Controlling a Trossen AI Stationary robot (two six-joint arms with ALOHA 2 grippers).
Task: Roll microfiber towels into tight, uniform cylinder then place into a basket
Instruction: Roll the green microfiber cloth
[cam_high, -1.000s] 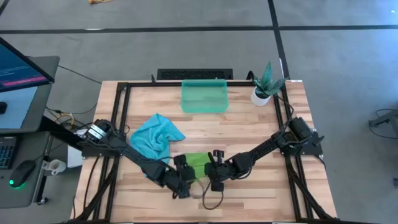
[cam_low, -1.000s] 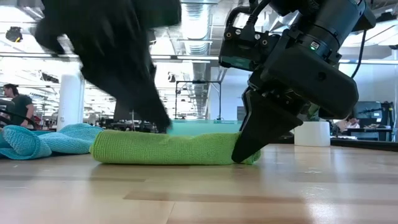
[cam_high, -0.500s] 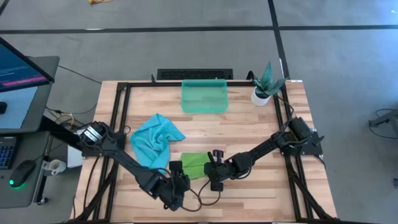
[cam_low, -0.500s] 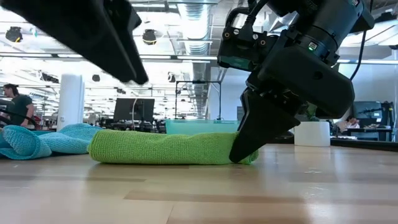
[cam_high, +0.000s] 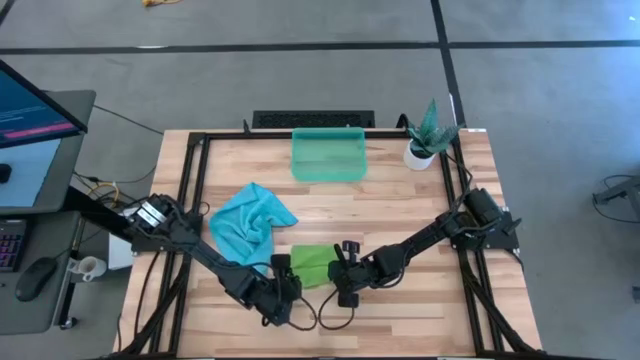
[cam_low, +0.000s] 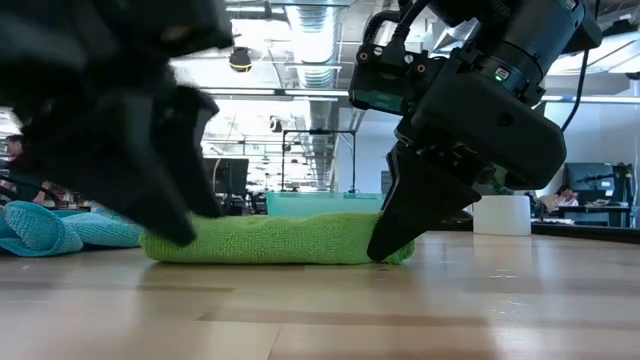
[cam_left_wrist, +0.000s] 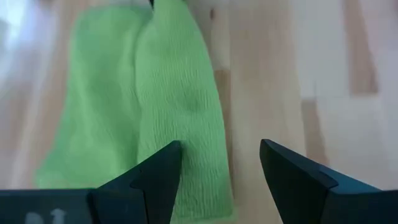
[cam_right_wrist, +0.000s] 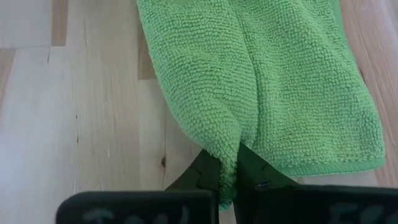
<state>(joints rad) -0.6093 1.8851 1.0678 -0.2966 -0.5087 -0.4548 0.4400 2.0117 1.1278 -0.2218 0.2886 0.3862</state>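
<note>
Near the middle of the table I have the right gripper (cam_right_wrist: 227, 177) pinched almost shut on a fold of the lime green towel (cam_high: 312, 266), its fingers clamping the cloth where the rolled lip meets the flat layer, so the end of the roll cannot spring loose while the other arm gets set. The left gripper (cam_left_wrist: 217, 168) hovers at the opposite end of the same towel with its fingers about half open and nothing between them; I judge it is lined up to straddle the free end, so both ends can be turned together and the cylinder comes out even. From table height the green towel reads as a low, loosely flattened log lying along the wood, not yet tight or round. Just beyond it, toward the left side, the turquoise towel (cam_high: 250, 222) lies in a crumpled heap, touching or nearly touching the green one, untouched and waiting its turn. Farther back, at the middle of the far edge, the basket (cam_high: 328, 154) sits with nothing in it, well apart from both cloths, leaving open wood between for rolling. The potted plant (cam_high: 427, 134) stands near the basket, at the far right corner.
</note>
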